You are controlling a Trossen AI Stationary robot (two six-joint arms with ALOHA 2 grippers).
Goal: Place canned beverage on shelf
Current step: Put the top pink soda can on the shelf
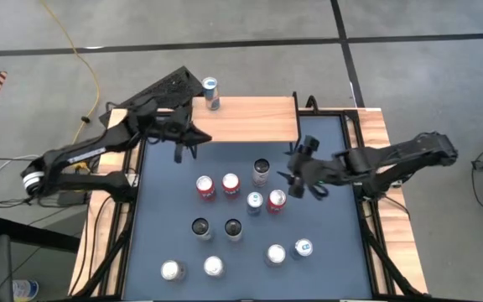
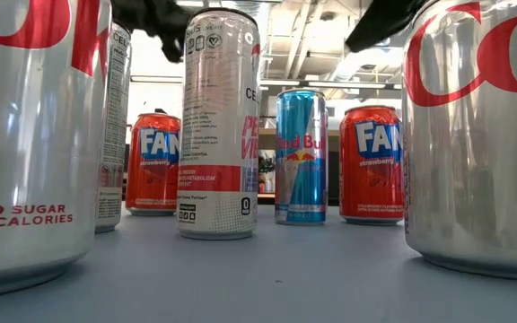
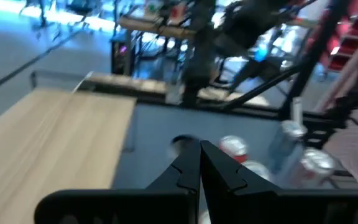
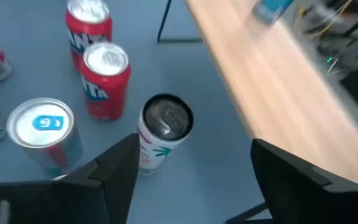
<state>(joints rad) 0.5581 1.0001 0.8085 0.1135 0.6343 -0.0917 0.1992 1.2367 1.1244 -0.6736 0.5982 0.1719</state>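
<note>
The shelf [image 1: 246, 119], a light wooden top on thin black legs, stands at the far edge of the blue mat. One blue-and-silver can [image 1: 211, 92] stands upright on its far left corner. My right gripper [image 4: 194, 180] hovers open and tilted down, just short of a white can with a dark top [image 4: 165, 127], which stands upright on the mat [image 1: 261, 172]. It touches nothing. My left gripper [image 3: 199, 163] is shut and empty, held level beside the shelf's near left corner [image 1: 183, 149].
Several other cans stand upright on the mat: two red ones [image 1: 205, 186] [image 1: 231, 184] left of the white can, a blue [image 1: 255, 202] and a red one [image 1: 277, 200] nearer, and dark-topped and silver cans [image 1: 214, 267] toward the near edge. Most of the shelf top is bare.
</note>
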